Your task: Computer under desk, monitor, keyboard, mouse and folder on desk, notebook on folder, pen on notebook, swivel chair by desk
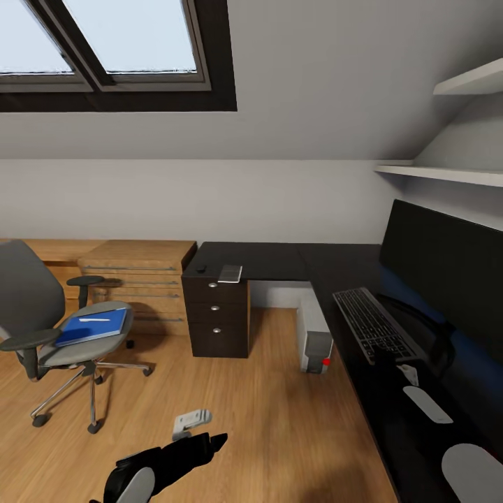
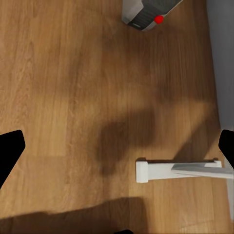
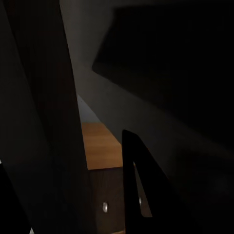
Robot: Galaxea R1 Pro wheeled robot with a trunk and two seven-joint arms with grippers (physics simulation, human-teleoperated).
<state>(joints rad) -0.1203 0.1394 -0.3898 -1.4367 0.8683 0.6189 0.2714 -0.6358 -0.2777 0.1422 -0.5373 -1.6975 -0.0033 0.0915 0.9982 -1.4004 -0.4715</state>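
Observation:
The grey swivel chair (image 1: 28,307) stands on the floor at the left, with the blue folder (image 1: 93,326) on its seat and a pale pen (image 1: 94,319) lying on the folder. The black desk (image 1: 279,260) carries the notebook (image 1: 230,273) and the small dark mouse (image 1: 201,268) on its far wing. The keyboard (image 1: 374,325) and monitor (image 1: 447,272) are on the right wing. Under the desk stands the computer (image 1: 314,342) (image 2: 146,12). My left gripper (image 2: 117,151) hangs open over bare floor. My right gripper (image 1: 386,358) hovers at the keyboard's near end, its jaws lost in dark.
A black drawer unit (image 1: 216,318) with silver knobs stands under the desk's far wing. Low wooden shelf units (image 1: 140,276) line the back wall behind the chair. A white bracket-like piece (image 2: 180,168) is part of my left wrist. White wall shelves (image 1: 447,171) hang above the monitor.

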